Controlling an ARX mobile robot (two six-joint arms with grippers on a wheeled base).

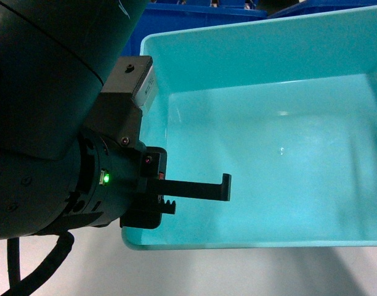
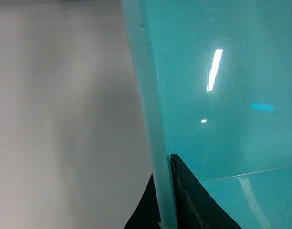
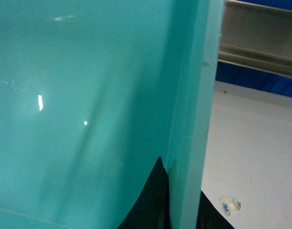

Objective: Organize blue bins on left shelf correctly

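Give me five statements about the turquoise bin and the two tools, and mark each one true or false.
1. The turquoise bin is empty inside. True.
2. The left tool straddles the bin's left wall, one finger inside. True.
3. The right tool hangs clear of the bin. False: in the right wrist view its fingers sit on either side of the bin wall.
4. The bin holds small parts. False: only light reflections show on its floor.
5. Dark blue crates show behind the bin in the head view. True.
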